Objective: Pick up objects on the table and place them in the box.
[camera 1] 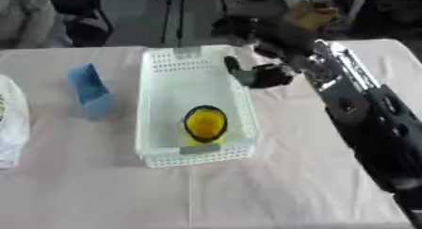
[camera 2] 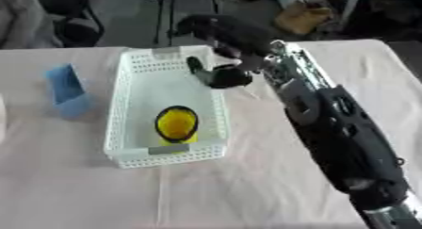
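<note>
So the blue object is what's left to be dealt with, by the look of it. It's standing on the table just to the left of the white basket, apart from its wall, tilted a bit. What it actually is can't be made out, only a hollow, open blue box shape. It's judged to be light and fairly stiff, probably plastic or card, and likely to tip over if nudged near the top. It would probably be best pinched across one of its thin walls, somewhere mid-height, so it doesn't get knocked flat first.

Inside the basket, a yellow round thing with a dark rim is already sitting toward the near end, so that one can be counted as done.

The right hand is held over the basket's right rim near the far end, reached in from the right side. Its fingers are spread open, and nothing can be seen held in them, though the dark shapes blur together there, so that's not fully certain. The left hand isn't seen in either view.

Something white and rounded is cut off by the left edge of the table, well apart from the basket; it can't be identified.
</note>
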`<control>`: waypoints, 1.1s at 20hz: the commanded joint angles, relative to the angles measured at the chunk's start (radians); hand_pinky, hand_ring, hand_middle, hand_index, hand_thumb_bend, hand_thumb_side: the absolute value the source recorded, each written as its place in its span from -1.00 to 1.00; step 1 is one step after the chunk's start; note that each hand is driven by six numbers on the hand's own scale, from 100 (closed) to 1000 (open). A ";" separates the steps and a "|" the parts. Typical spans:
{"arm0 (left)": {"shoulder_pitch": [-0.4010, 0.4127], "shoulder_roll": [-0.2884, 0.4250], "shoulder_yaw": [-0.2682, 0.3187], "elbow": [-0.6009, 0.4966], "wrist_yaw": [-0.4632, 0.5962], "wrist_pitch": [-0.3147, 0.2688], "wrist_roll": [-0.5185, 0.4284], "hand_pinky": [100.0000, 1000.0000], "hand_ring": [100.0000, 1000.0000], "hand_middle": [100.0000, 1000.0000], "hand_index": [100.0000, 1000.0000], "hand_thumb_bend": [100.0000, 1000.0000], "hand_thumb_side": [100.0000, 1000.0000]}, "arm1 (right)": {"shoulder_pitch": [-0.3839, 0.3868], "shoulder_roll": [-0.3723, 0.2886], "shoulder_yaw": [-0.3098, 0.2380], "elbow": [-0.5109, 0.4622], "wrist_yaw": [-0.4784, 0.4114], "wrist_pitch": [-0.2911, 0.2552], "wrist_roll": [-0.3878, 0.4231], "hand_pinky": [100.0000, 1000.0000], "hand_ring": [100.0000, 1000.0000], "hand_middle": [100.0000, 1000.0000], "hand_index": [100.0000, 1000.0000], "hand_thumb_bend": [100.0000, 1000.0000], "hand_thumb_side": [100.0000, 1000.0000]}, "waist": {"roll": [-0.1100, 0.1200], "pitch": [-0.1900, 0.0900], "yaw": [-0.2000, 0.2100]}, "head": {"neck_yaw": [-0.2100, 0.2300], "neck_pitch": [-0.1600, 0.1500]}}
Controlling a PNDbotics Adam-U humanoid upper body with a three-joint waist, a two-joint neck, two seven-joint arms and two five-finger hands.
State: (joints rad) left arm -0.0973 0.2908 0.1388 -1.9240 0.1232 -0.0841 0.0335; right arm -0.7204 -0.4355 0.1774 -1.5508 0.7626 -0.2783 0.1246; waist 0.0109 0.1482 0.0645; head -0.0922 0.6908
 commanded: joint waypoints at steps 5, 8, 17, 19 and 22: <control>-0.008 0.025 0.014 -0.016 -0.004 -0.002 0.009 0.03 0.18 0.23 0.67 -0.64 0.82 | 0.064 -0.113 -0.105 -0.137 -0.143 0.132 -0.093 0.29 0.39 0.67 0.77 -1.00 -0.47 | 0.002 -0.005 -0.013 | 0.017 -0.007; -0.009 0.025 0.015 -0.017 -0.005 -0.003 0.012 0.03 0.18 0.23 0.67 -0.64 0.82 | 0.096 -0.141 -0.132 -0.166 -0.185 0.168 -0.108 0.27 0.38 0.67 0.77 -1.00 -0.47 | 0.001 -0.003 -0.016 | 0.020 -0.008; -0.008 0.025 0.018 -0.018 -0.007 -0.002 0.018 0.03 0.18 0.23 0.68 -0.64 0.82 | 0.153 -0.183 -0.189 -0.182 -0.216 0.219 -0.148 0.23 0.36 0.65 0.77 -1.00 -0.47 | 0.001 -0.005 -0.023 | 0.027 -0.009; -0.008 0.025 0.018 -0.018 -0.007 -0.002 0.018 0.03 0.18 0.23 0.68 -0.64 0.81 | 0.158 -0.185 -0.194 -0.177 -0.216 0.223 -0.153 0.22 0.35 0.64 0.77 -1.00 -0.46 | 0.002 -0.007 -0.023 | 0.027 -0.009; -0.007 0.027 0.019 -0.019 -0.006 -0.003 0.019 0.03 0.18 0.24 0.68 -0.64 0.81 | 0.164 -0.186 -0.199 -0.171 -0.218 0.225 -0.159 0.22 0.34 0.63 0.77 -1.00 -0.45 | 0.003 -0.009 -0.025 | 0.027 -0.009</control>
State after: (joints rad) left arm -0.0973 0.2909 0.1484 -1.9240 0.1175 -0.0849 0.0491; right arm -0.5446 -0.5866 -0.0061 -1.7126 0.5537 -0.0552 -0.0290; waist 0.0123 0.1544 0.0398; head -0.0664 0.6907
